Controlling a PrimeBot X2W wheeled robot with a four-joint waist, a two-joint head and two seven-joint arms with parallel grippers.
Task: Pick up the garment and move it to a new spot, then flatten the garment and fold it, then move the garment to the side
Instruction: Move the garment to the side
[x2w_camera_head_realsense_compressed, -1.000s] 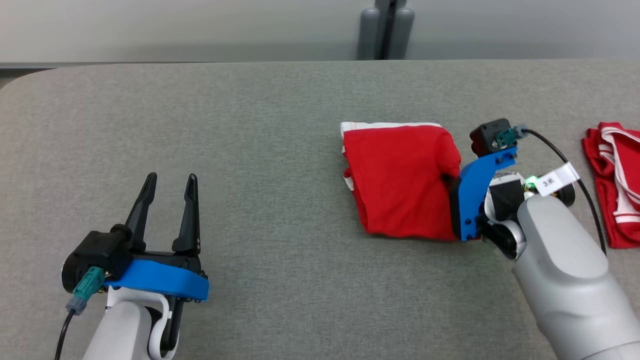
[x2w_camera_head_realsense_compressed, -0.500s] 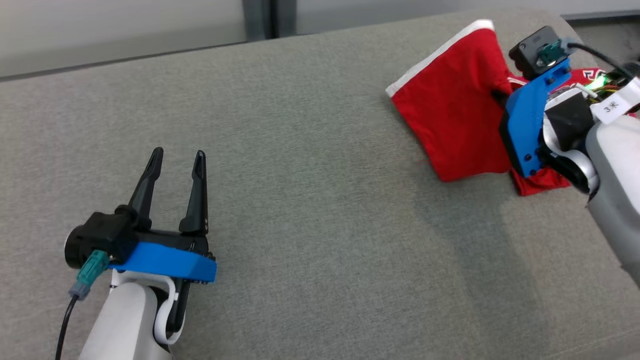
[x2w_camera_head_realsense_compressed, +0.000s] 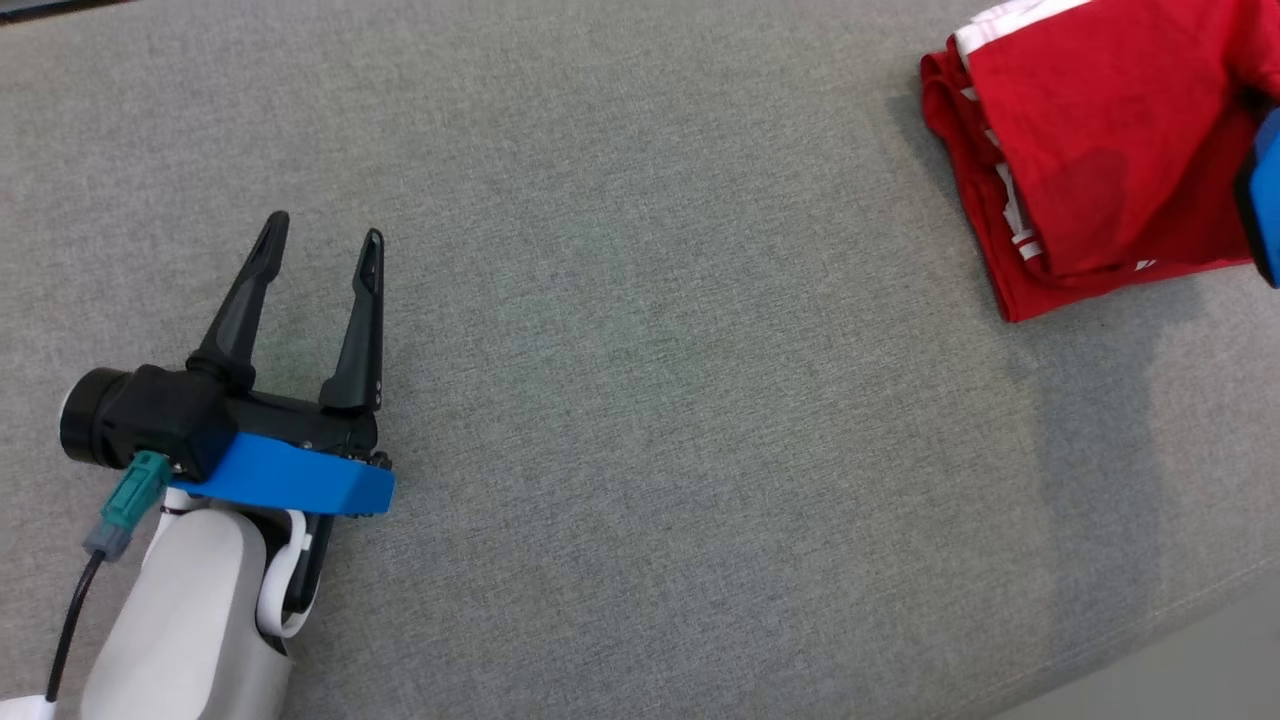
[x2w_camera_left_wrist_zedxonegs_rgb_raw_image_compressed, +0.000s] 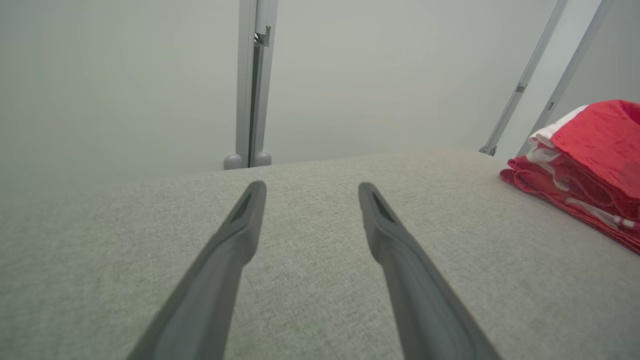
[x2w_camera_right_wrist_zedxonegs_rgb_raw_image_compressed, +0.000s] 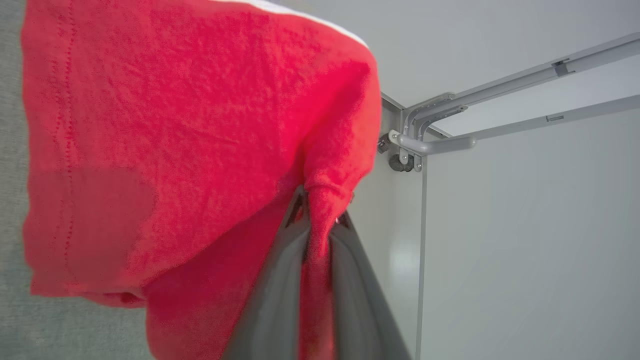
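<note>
The garment (x2w_camera_head_realsense_compressed: 1110, 130) is pinched by the right gripper (x2w_camera_right_wrist_zedxonegs_rgb_raw_image_compressed: 322, 210), fingers shut on its edge, above a red pile (x2w_camera_left_wrist_zedxonegs_rgb_raw_image_compressed: 555, 200) on the desk (x2w_camera_head_realsense_compressed: 650, 350) — the left gripper (x2w_camera_head_realsense_compressed: 323, 226), fingers wide, is parked well apart.

- garment (x2w_camera_head_realsense_compressed: 1110, 120): solid bright red, white band along one edge
- second garment (x2w_camera_head_realsense_compressed: 965, 140): red again, thin white stripes
- table (x2w_camera_head_realsense_compressed: 650, 350): flecked grey weave
- left gripper (x2w_camera_head_realsense_compressed: 322, 228): black, with blue bracket (x2w_camera_head_realsense_compressed: 290, 482) and teal plug (x2w_camera_head_realsense_compressed: 130, 497)
- right gripper (x2w_camera_right_wrist_zedxonegs_rgb_raw_image_compressed: 320, 210): dark grey
</note>
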